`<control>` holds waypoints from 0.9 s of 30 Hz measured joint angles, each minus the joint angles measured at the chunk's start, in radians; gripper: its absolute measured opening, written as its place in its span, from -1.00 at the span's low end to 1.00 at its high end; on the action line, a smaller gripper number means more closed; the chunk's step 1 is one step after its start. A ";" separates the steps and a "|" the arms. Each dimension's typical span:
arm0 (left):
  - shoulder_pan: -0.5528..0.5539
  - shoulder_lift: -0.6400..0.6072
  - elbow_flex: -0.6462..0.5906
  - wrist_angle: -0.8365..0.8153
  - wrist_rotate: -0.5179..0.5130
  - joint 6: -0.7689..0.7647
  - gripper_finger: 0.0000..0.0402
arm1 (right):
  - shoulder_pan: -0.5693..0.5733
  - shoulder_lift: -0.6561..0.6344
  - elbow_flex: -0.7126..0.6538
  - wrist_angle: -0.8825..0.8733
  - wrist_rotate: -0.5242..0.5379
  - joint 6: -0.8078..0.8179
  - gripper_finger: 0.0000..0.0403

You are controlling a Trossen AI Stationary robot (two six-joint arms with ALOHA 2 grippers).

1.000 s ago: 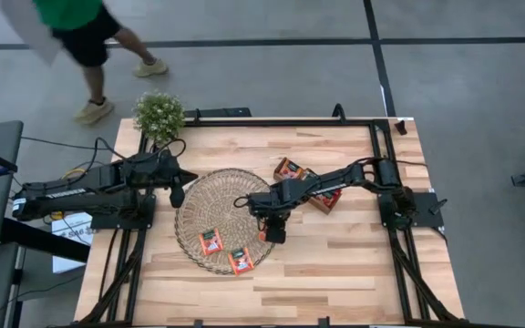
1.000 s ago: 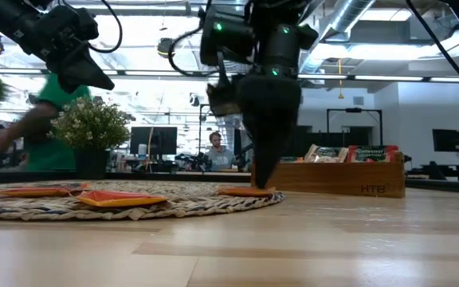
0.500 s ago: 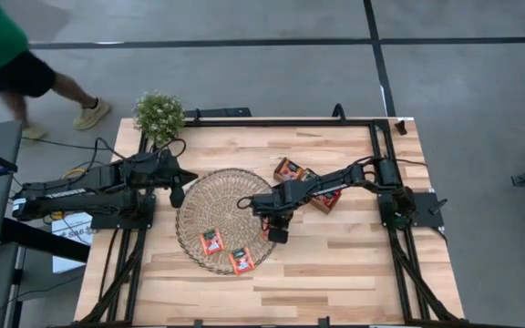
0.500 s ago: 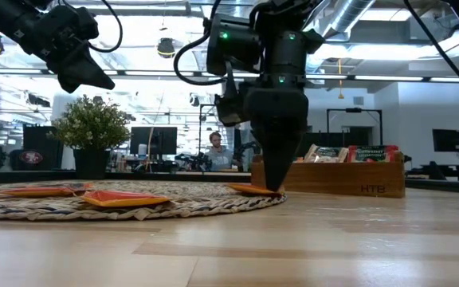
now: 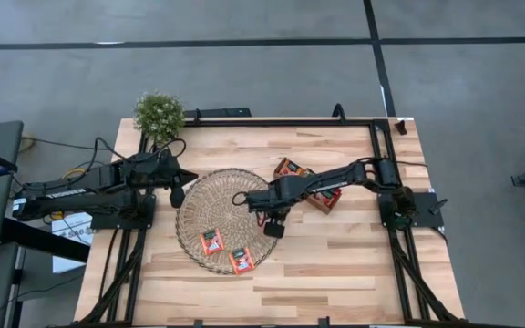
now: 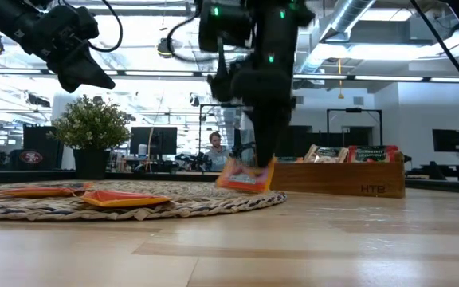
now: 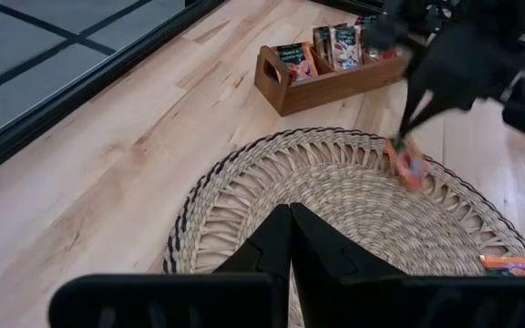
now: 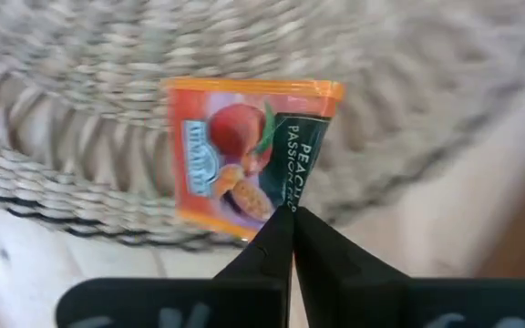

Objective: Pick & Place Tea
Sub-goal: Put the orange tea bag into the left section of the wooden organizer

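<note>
One right gripper [image 8: 288, 223] pinches a sachet [image 8: 244, 150] (lifted, tilted).

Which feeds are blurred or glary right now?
Right wrist view: mat smeared, sachet in the right gripper readable. Low view: that sachet motion-blurred, bright backlight from the room. Left wrist view: right arm soft. High view: even, sharp.

Light wood-plank table [image 5: 335, 264] carries three things: round wicker mat [image 5: 210, 202] at centre-left, brown wooden compartment tray [image 5: 310, 187] just right of the mat, potted plant [image 5: 159, 115] at far-left corner. Nothing else rests directly on the boards.
</note>
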 joint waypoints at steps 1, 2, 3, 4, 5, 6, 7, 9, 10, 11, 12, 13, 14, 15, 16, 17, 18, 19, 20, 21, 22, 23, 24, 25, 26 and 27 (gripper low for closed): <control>0.000 0.000 0.000 0.000 0.000 0.000 -1.00 | 0.000 -0.002 0.028 -0.036 0.037 -0.001 -0.99; 0.000 0.000 0.000 0.000 0.000 0.000 -1.00 | 0.001 -0.003 0.056 -0.076 0.080 -0.004 -0.99; 0.000 0.000 0.000 0.000 0.000 0.000 -1.00 | 0.001 -0.003 0.081 -0.120 0.133 -0.006 -0.99; 0.000 0.000 0.000 0.000 0.000 0.000 -1.00 | 0.001 -0.003 0.104 -0.171 0.192 -0.006 -0.99; 0.000 0.000 0.000 0.000 0.000 0.000 -1.00 | 0.000 -0.003 0.124 -0.215 0.251 -0.006 -0.99; 0.000 0.000 0.000 0.001 0.000 0.000 -1.00 | -0.004 -0.003 0.138 -0.249 0.307 -0.005 -0.99; 0.000 0.000 0.000 0.002 0.000 0.002 -1.00 | -0.009 -0.004 0.145 -0.274 0.353 -0.004 -1.00; 0.000 0.000 0.000 0.009 0.000 0.008 -1.00 | -0.026 -0.004 0.149 -0.309 0.400 0.001 -1.00; 0.000 0.000 0.000 0.012 0.000 0.009 -1.00 | -0.039 -0.004 0.149 -0.314 0.403 0.001 -1.00; 0.000 0.000 0.000 0.015 0.000 0.009 -1.00 | -0.050 -0.003 0.149 -0.313 0.403 0.001 -1.00; 0.000 0.000 0.000 0.017 0.000 0.009 -1.00 | -0.062 -0.004 0.149 -0.314 0.406 0.001 -1.00; 0.000 0.000 0.000 0.017 0.000 0.009 -1.00 | -0.075 -0.004 0.149 -0.311 0.413 0.001 -1.00; 0.000 0.000 0.000 0.018 0.000 0.009 -1.00 | -0.087 -0.004 0.149 -0.307 0.426 0.002 -1.00; 0.000 0.000 0.000 0.018 0.000 0.009 -1.00 | -0.098 -0.004 0.149 -0.305 0.442 0.002 -1.00; 0.000 0.000 0.000 0.018 0.000 0.009 -1.00 | -0.109 -0.004 0.149 -0.307 0.459 0.002 -1.00; 0.000 0.000 0.000 0.018 0.000 0.009 -1.00 | -0.120 -0.004 0.149 -0.309 0.473 0.004 -1.00; 0.000 0.000 0.000 0.018 0.000 0.010 -1.00 | -0.131 -0.004 0.149 -0.312 0.481 0.005 -1.00; 0.000 0.000 0.000 0.018 0.000 0.010 -1.00 | -0.142 -0.004 0.149 -0.318 0.482 0.010 -1.00; 0.000 0.000 0.000 0.018 0.000 0.010 -1.00 | -0.153 -0.004 0.149 -0.328 0.482 0.013 -1.00; 0.000 0.000 0.000 0.018 0.000 0.010 -1.00 | -0.161 -0.004 0.149 -0.342 0.482 0.021 -1.00; 0.000 0.000 0.000 0.018 0.000 0.010 -1.00 | -0.169 -0.004 0.149 -0.357 0.482 0.028 -1.00; 0.000 0.000 0.000 0.018 0.000 0.010 -1.00 | -0.176 -0.004 0.149 -0.368 0.481 0.029 -1.00; 0.000 0.000 0.000 0.018 0.000 0.010 -1.00 | -0.182 -0.004 0.149 -0.368 0.482 0.029 -1.00; 0.000 0.000 0.000 0.019 0.000 0.010 -1.00 | -0.186 -0.004 0.149 -0.365 0.481 0.029 -1.00; 0.000 0.000 0.000 0.020 0.000 0.012 -1.00 | -0.188 -0.004 0.149 -0.364 0.481 0.029 -1.00; 0.000 0.000 0.000 0.022 0.000 0.013 -1.00 | -0.192 -0.004 0.149 -0.364 0.481 0.030 -1.00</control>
